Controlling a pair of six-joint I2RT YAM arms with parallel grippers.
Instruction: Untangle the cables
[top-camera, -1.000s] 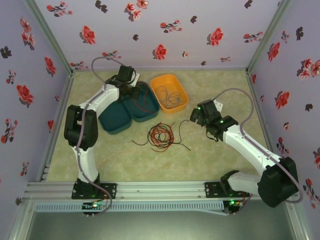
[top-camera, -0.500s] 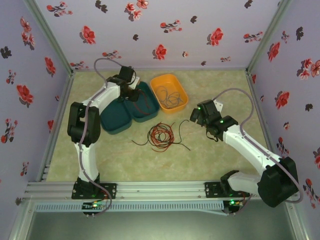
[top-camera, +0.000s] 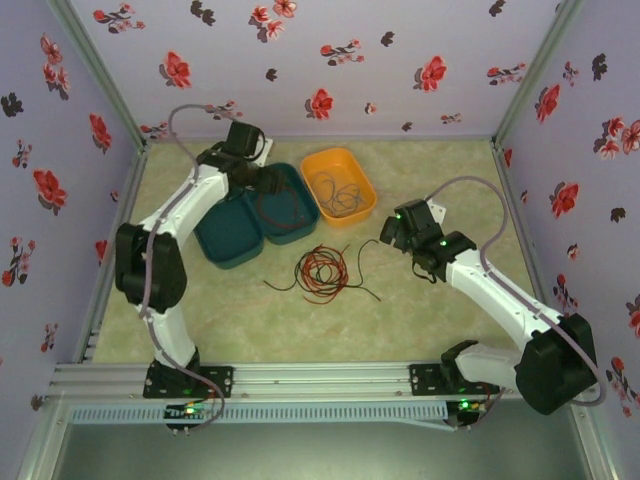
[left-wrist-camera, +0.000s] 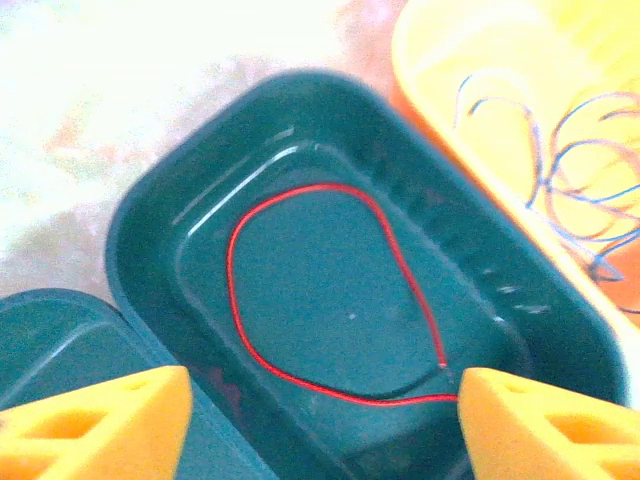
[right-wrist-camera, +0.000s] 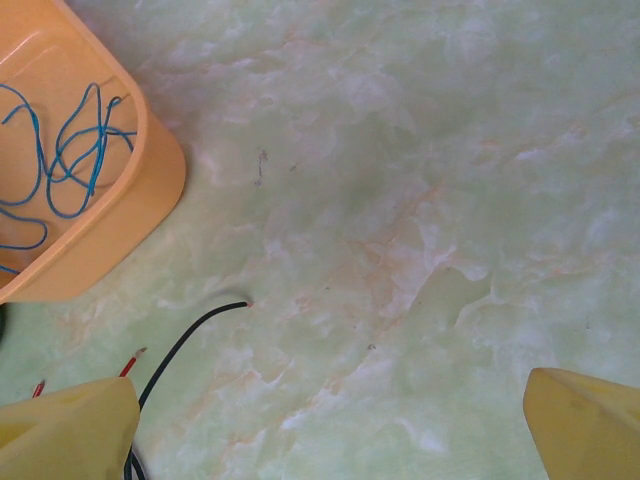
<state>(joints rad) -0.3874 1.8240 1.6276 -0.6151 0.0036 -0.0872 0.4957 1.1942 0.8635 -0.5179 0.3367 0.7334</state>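
Note:
A tangle of red and black cables (top-camera: 322, 272) lies on the table in front of the trays. One red cable (left-wrist-camera: 300, 300) rests as a loose loop on the floor of a teal tray (left-wrist-camera: 150, 250). My left gripper (left-wrist-camera: 320, 425) hovers open above that tray, its yellow fingers (left-wrist-camera: 100, 420) apart from the wire, with nothing between them. In the top view the left gripper (top-camera: 265, 183) sits over the teal tray (top-camera: 300, 225). My right gripper (right-wrist-camera: 325, 430) stands open over bare table, right of a black cable end (right-wrist-camera: 200, 325).
An orange tray (top-camera: 365, 190) at the back holds several thin blue cables (right-wrist-camera: 70, 150). A second teal tray (top-camera: 228, 240) adjoins the first on its left. Flowered walls close the table on three sides.
My left gripper has opened and let the red cable drop into the teal tray. The left arm has risen a little. The right arm has not moved.

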